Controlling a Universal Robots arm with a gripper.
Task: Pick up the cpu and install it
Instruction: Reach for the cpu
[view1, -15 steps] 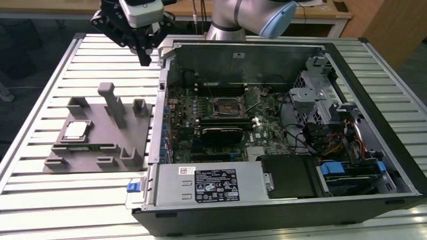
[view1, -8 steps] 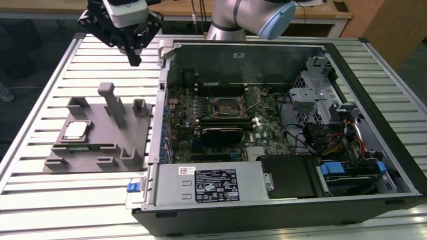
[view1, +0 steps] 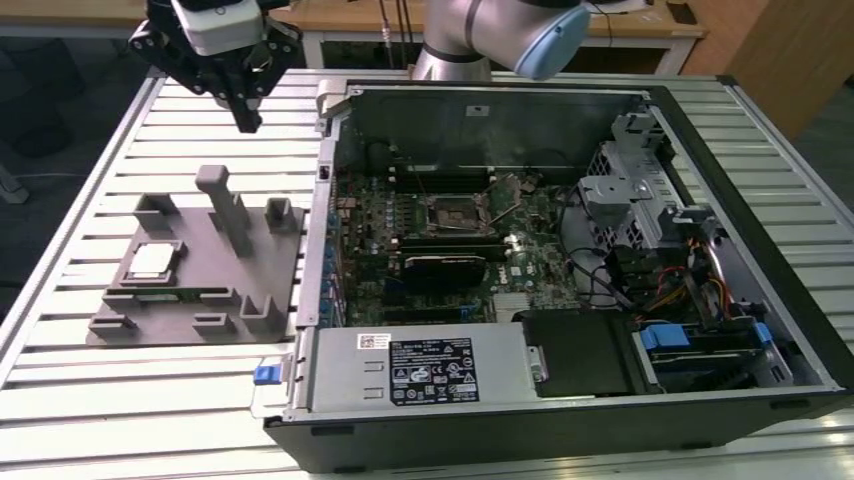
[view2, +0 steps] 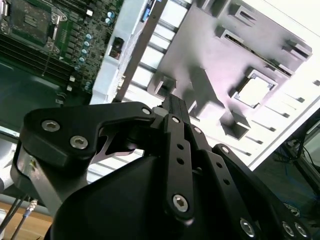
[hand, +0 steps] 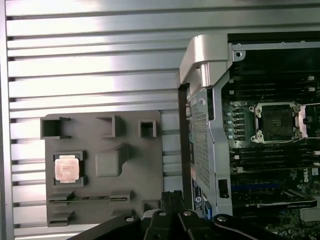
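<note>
The cpu (view1: 150, 260) is a small pale square chip lying flat in a recess of the grey tray (view1: 200, 315), at the exterior view's left. Both wrist views show the cpu (hand: 66, 168) (view2: 255, 91) in that recess. My gripper (view1: 247, 122) hangs above the slatted table beyond the tray's far edge, well away from the chip. Its black fingers (hand: 172, 200) are together with nothing between them. The bare socket (view1: 461, 213) (hand: 276, 122) sits in the middle of the motherboard inside the opened computer case (view1: 310, 300).
The tray carries several upright grey posts (view1: 224, 205) between my gripper and the chip. The case's metal wall (hand: 200, 125) rises beside the tray. Cables (view1: 681, 270), a drive cage and a power supply (view1: 427, 368) fill the case's right and near side.
</note>
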